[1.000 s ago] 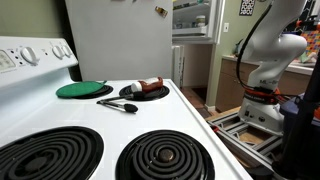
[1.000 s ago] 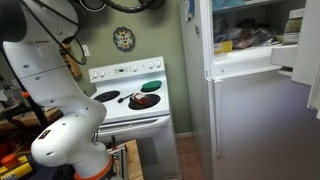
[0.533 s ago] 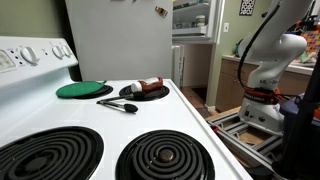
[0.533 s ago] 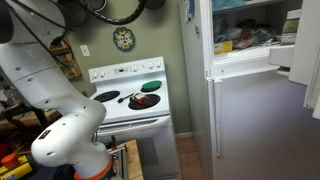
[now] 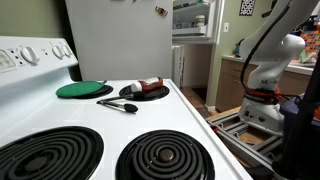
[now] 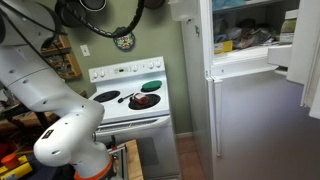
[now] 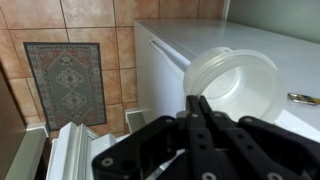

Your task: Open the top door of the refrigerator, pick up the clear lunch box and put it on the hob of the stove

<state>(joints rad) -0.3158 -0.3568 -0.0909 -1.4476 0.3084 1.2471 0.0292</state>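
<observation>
two black coil burners (image 5: 165,157) sit at the front of the hob of the stove (image 5: 105,122) in an exterior view. further back on the stove (image 5: 30,60) is a round green lid (image 5: 84,89). just beside it is a black coil burner with a red bottle lying on it, and a kitchen tool lies in front of that burner. the refrigerator (image 5: 120,40) stands right behind the stove, with its big white side facing us. the robot arm (image 5: 268,65) is well apart from the stove, past its far edge, and it reaches up out of the picture. the pincer and the tub can not be seen here.

in an exterior view from across the room, the stove (image 6: 130,100) stands by the green wall. the top door of the refrigerator (image 6: 305,45) is swung wide open, well apart from the stove, and food shows on the shelf inside. the long lower door (image 6: 255,125) is closed. the robot arm (image 6: 60,130) bends up in front of the stove and goes out of the top of the picture.

in the wrist view, the gripper (image 7: 200,108) has its two fingers pressed close together, pinching the rim of the clear lunch box (image 7: 235,85). the tub is tipped so its round mouth faces the camera. it hangs up by the refrigerator door. whether it touches the door is hard to tell. down on the tiled floor (image 7: 90,15), lies a patterned rug (image 7: 65,80).
</observation>
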